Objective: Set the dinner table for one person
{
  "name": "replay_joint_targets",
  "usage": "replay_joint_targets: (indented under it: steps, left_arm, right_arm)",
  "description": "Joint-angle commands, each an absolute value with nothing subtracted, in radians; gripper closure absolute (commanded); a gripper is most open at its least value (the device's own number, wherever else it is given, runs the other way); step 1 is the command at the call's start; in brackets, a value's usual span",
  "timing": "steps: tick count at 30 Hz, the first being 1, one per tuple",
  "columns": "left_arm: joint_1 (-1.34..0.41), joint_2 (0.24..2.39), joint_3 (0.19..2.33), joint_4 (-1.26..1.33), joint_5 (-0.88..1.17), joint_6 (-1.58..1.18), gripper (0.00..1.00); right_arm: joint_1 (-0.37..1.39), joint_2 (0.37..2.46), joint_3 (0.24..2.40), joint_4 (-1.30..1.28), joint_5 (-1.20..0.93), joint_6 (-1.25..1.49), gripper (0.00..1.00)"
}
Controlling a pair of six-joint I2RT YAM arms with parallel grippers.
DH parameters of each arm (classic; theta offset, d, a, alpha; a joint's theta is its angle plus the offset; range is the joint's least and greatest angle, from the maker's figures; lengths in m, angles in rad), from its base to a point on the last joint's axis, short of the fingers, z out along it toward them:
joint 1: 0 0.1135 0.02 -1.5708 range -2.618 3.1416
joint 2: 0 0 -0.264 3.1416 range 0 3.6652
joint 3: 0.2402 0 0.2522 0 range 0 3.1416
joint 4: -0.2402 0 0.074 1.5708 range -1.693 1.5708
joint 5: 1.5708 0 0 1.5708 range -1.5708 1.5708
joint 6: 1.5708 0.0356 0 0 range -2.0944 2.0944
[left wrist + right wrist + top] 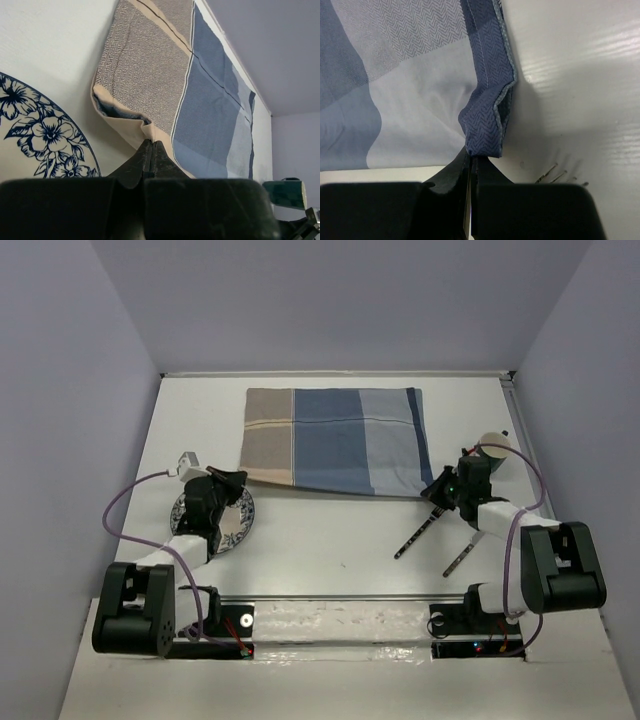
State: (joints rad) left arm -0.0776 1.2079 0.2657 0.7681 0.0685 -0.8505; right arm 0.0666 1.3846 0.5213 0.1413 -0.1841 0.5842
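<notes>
Top view: the counter is filling mid-frame and carrying the placemat at upper centre, with the plate sitting at lower left.
Left wrist view: the left end effector is pinching the placemat's tan corner at bottom centre.
Right wrist view: the right end effector is clamping the placemat's blue corner at bottom centre.

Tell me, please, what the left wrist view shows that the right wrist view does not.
Only the left wrist view shows the blue-flowered plate and the tan corner of the placemat. Only the right wrist view shows its dark blue corner up close. Both show the white table and a gripper shut on the placemat: left gripper, right gripper.
</notes>
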Motion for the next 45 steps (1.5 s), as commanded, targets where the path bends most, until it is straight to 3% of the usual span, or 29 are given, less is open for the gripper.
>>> replay_joint_targets:
  steps: [1, 12, 15, 17, 22, 25, 40, 44, 45]
  left_arm:
    - [-0.074, 1.109, 0.209, 0.79, 0.061, -0.831, 1.0]
    - [-0.074, 0.991, 0.133, 0.727, 0.104, -0.818, 0.98]
    - [-0.072, 0.983, 0.123, 0.724, 0.109, -0.813, 0.89]
    - [-0.074, 0.971, 0.126, 0.707, 0.098, -0.811, 0.77]
    - [-0.074, 0.928, 0.146, 0.664, 0.086, -0.822, 0.49]
    - [-0.072, 0.879, 0.17, 0.629, 0.075, -0.834, 0.42]
    - [-0.072, 0.707, 0.431, 0.439, 0.024, -0.753, 0.41]
    - [-0.074, 0.698, 0.54, 0.376, 0.071, -0.669, 0.41]
    - [-0.072, 0.693, 0.589, 0.358, 0.086, -0.643, 0.41]
  right_arm:
    - [0.061, 1.322, 0.479, 0.176, -0.183, 0.588, 1.0]
    - [0.061, 1.184, 0.426, 0.115, -0.152, 0.583, 1.0]
    - [0.061, 1.187, 0.431, 0.103, -0.152, 0.581, 1.0]
    - [0.061, 1.192, 0.436, 0.092, -0.156, 0.58, 1.0]
    - [0.061, 1.177, 0.442, 0.063, -0.195, 0.575, 0.85]
    - [0.061, 1.154, 0.451, 0.032, -0.222, 0.568, 0.83]
    - [0.147, 1.022, 0.488, -0.16, -0.227, 0.549, 0.78]
    - [0.302, 1.005, 0.534, -0.126, -0.172, 0.597, 0.71]
    - [0.41, 1.017, 0.546, -0.106, -0.128, 0.633, 0.67]
